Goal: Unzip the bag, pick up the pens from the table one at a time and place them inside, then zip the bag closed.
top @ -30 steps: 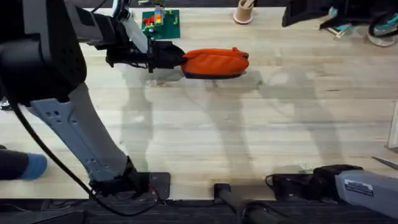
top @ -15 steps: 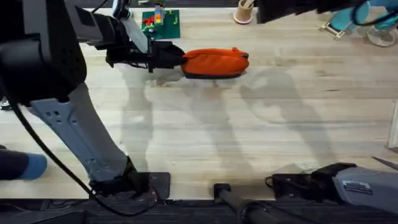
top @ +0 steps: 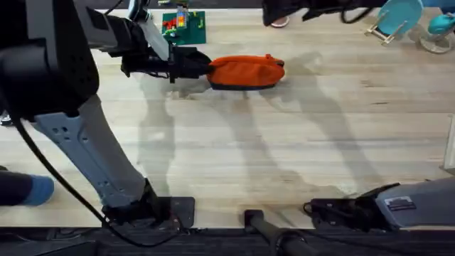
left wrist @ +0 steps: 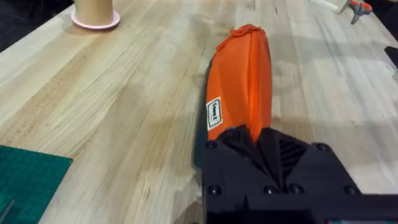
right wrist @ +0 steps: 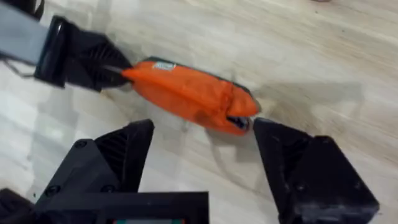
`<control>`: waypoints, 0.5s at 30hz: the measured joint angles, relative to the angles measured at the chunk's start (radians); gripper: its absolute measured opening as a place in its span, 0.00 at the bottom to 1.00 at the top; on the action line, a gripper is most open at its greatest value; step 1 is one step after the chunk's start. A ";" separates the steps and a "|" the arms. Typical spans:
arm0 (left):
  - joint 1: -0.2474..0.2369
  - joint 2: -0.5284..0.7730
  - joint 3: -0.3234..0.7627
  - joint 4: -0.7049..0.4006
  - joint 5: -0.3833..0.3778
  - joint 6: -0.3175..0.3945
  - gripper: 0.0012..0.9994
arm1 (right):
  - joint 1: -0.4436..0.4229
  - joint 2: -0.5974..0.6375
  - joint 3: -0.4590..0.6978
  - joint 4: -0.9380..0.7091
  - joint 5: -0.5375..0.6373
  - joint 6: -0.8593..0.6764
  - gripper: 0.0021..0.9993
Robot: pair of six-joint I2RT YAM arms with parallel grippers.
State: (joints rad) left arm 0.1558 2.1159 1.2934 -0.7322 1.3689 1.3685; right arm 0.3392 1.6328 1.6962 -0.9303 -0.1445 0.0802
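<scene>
The left gripper (top: 202, 67) is far out over the table (top: 284, 156), near 11 o'clock in the overhead view. Its black fingers are pinched tight on the left end of the bag (top: 247, 72). In the left wrist view the left gripper (left wrist: 258, 140) squeezes the orange cloth, and the bag (left wrist: 242, 74) runs straight away from it on the table (left wrist: 112, 106). A small white tag is on the side of the bag near the fingers.

The bag lies flat on the wood, near 12 o'clock in the overhead view. It is long, with 1 dark edge along the side facing the arm bases. A green mat (top: 185, 27) lies just behind the left gripper, near 11 o'clock.

A tan cup on a pink ring (left wrist: 94, 11) stands well apart from the bag in the left wrist view.

The right gripper (right wrist: 202, 152) hangs above the bag (right wrist: 189, 93), and its 2 black fingers are spread wide with nothing between them. In that view the left gripper (right wrist: 115, 74) bites 1 end of the bag, and a small dark pull sits at the other end.
</scene>
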 joint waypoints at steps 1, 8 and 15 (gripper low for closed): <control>0.000 0.000 0.000 0.000 0.000 0.000 0.04 | 0.007 0.018 0.003 0.014 0.007 0.015 0.96; 0.000 0.000 0.000 0.000 0.000 0.000 0.04 | 0.050 0.160 0.042 0.013 0.053 0.105 0.97; 0.001 0.000 0.000 0.000 0.000 0.000 0.04 | 0.053 0.232 0.057 0.013 0.099 0.147 0.96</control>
State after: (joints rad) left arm 0.1566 2.1159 1.2934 -0.7326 1.3689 1.3685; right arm 0.3923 1.8644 1.7533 -0.9176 -0.0452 0.2268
